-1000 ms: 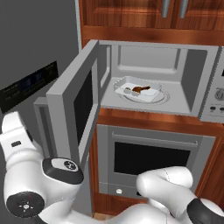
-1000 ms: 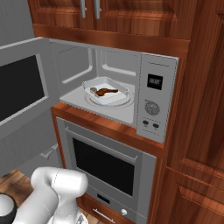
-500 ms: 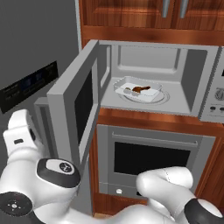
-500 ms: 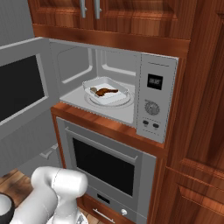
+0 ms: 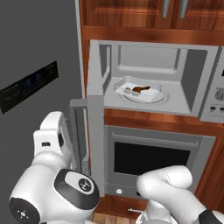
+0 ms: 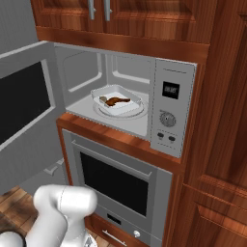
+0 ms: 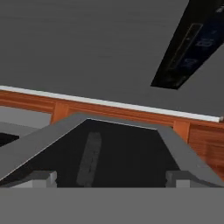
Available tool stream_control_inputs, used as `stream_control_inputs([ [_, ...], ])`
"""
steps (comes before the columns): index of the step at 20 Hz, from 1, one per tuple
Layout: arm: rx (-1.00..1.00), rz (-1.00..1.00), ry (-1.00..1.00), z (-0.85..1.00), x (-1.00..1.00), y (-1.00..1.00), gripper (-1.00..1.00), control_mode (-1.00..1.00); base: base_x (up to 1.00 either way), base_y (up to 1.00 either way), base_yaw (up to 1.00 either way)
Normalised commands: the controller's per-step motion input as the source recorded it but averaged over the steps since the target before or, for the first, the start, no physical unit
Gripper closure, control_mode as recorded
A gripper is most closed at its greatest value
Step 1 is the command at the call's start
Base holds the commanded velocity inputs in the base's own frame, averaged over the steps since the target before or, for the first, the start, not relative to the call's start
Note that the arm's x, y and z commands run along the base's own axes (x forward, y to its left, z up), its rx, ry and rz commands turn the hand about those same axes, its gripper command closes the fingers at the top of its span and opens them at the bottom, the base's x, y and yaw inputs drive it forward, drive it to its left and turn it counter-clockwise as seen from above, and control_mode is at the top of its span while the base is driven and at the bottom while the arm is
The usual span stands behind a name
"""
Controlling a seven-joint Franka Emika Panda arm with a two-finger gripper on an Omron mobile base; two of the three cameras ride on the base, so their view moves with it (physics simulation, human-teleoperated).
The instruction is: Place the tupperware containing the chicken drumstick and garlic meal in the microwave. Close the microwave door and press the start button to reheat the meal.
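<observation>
Left base view, from the left: a dark grey fridge wall (image 5: 39, 52) with a black control panel (image 5: 28, 85) is occupying the left side. The white arm (image 5: 54, 175) is rising at lower left, its upper link standing just beside the microwave door (image 5: 94, 127). The door is standing swung out, nearly edge-on to this camera, with its vertical bar handle (image 5: 76, 131) facing the arm. Gripper itself is hidden behind the arm here; whether its fingers are apart or together cannot be told from any view.

Further right, the microwave (image 5: 148, 78) is sitting open, cavity exposed. The tupperware (image 5: 139, 89) is resting on the cavity floor, roughly centred, on the round turntable. The chicken drumstick (image 5: 141, 89) is lying inside the tray; the garlic (image 5: 127, 91) is sitting just beside it at its left end. Below the microwave, the oven (image 5: 153, 157) is showing a dark window.

Right base view: the microwave door (image 6: 24, 111) is extending out at the left, dark glass facing the camera. The tupperware (image 6: 117, 100) is lying inside the cavity with the chicken drumstick (image 6: 117, 101) in it. The button panel (image 6: 171, 116) is standing at the right of the cavity, with wooden cabinets (image 6: 217, 120) beyond.

Hand view: the camera is looking close at the door's dark window (image 7: 113, 157) and grey frame, with the fridge wall and its black panel (image 7: 192, 48) above. Fingertips are not clearly distinguishable.
</observation>
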Motion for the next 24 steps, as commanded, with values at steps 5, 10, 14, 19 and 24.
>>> stream_control_inputs([
  [5, 0.0, -0.13, 0.0, 0.01, -0.33, -1.0, -1.0, -1.0, 0.0, 0.0, 0.0],
  [10, 0.0, -0.1, 0.0, 0.0, -0.18, -1.0, -1.0, -1.0, 0.0, 0.0, 0.0],
  [14, 0.0, -0.07, 0.0, 0.01, 0.0, -0.97, -1.0, -1.0, 0.0, 0.0, 0.0],
  [19, 0.0, -0.03, 0.04, 0.03, 0.09, -0.84, -1.0, -1.0, 0.0, 0.0, 0.0],
  [24, 0.0, -0.01, 0.09, 0.1, 0.28, -0.79, -1.0, -1.0, 0.0, 0.0, 0.0],
])
